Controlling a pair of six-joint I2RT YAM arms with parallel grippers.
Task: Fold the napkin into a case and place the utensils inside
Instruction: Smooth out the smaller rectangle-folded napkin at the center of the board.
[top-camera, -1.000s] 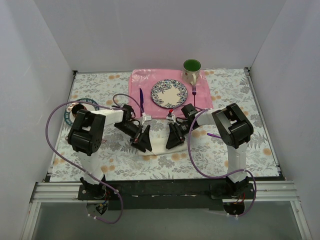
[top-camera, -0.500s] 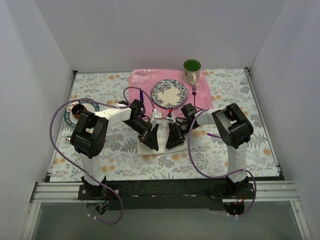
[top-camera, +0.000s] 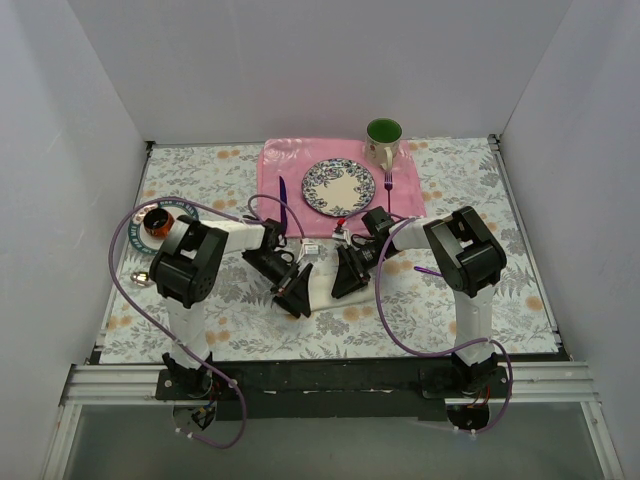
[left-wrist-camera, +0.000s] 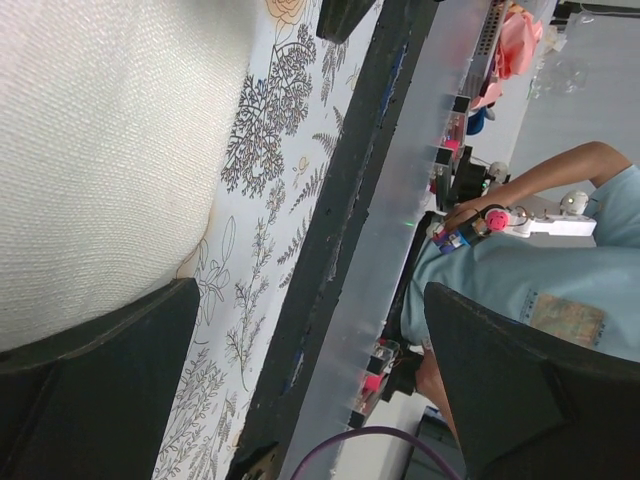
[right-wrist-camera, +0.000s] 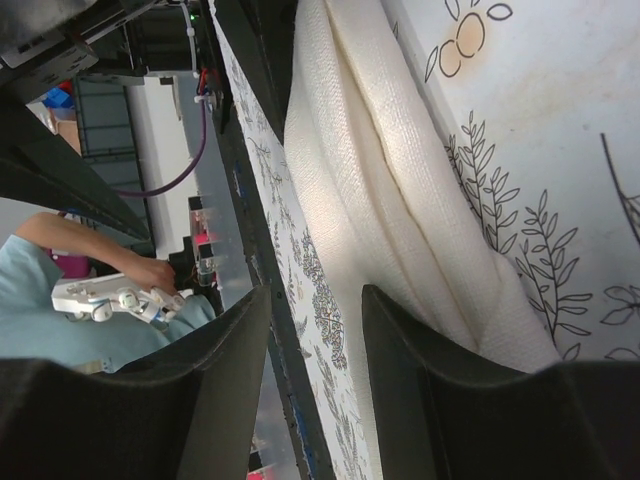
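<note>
The cream-white napkin (top-camera: 319, 287) lies folded into a narrow bundle on the flowered tablecloth, between my two grippers. Its layered folds run down the middle of the right wrist view (right-wrist-camera: 380, 200). In the left wrist view the napkin (left-wrist-camera: 100, 150) takes up the upper left. My left gripper (top-camera: 293, 288) is wide open at the napkin's left end, with one finger (left-wrist-camera: 90, 380) against the cloth's edge. At the right end, my right gripper (top-camera: 350, 272) stands open with its jaws apart; one finger (right-wrist-camera: 450, 390) rests over the folds and nothing is pinched. I can make out the utensils in the top view.
At the back lies a pink placemat (top-camera: 285, 160) with a patterned plate (top-camera: 339, 187), a dark purple knife (top-camera: 282, 198) and a fork (top-camera: 389, 185). A green mug (top-camera: 383, 138) stands behind it. A saucer with a small cup (top-camera: 158, 220) sits at the left. Purple cables loop beside both arms.
My left arm swung its elbow inward, uncovering the saucer, and its gripper shifted right and then nearer along the napkin's left end. The right arm has not moved.
</note>
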